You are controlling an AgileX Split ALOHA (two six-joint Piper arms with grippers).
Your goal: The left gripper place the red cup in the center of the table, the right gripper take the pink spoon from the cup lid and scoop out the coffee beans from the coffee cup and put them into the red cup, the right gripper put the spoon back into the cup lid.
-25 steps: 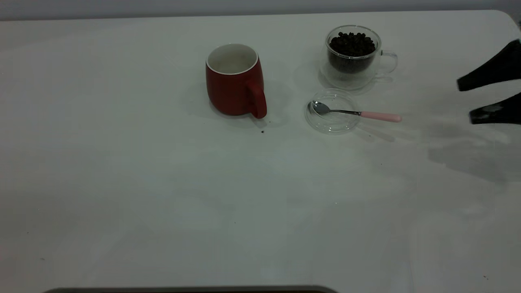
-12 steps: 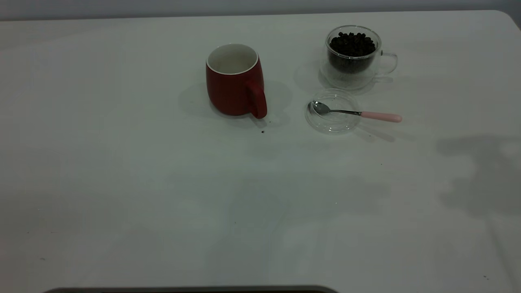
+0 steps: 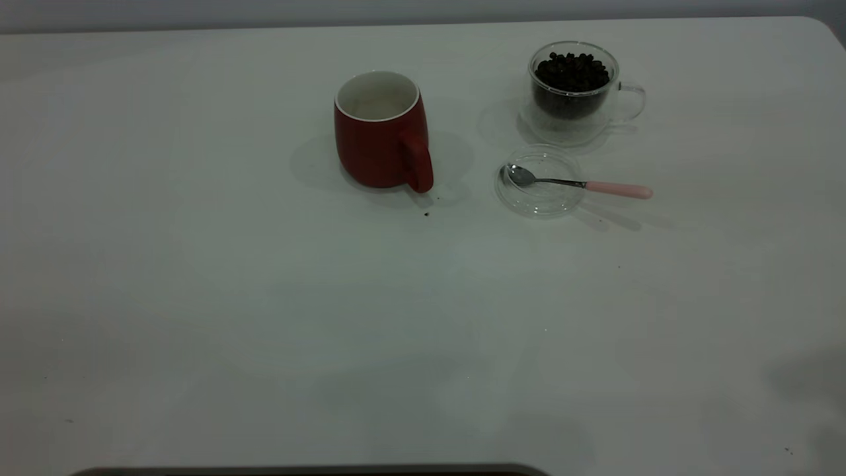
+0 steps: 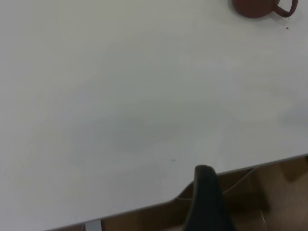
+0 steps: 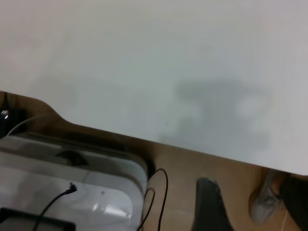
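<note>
The red cup stands upright near the table's middle, its handle toward the camera; the left wrist view catches it far off. To its right stands the glass coffee cup, full of coffee beans. In front of that lies the clear cup lid, with the pink-handled spoon resting its bowl in the lid and its handle sticking out to the right. Neither gripper shows in the exterior view. My left gripper hangs beyond the table's edge, far from the cup. My right gripper sits off the table, above the floor.
One loose bean lies just in front of the red cup. A white box with cables and a person's shoe are on the floor below the table edge. Brown cardboard shows under the table edge.
One second ago my right gripper stood open at the exterior view's right edge; it has withdrawn out of that view, and its shadow slid toward the near right corner. The table's objects have not moved.
</note>
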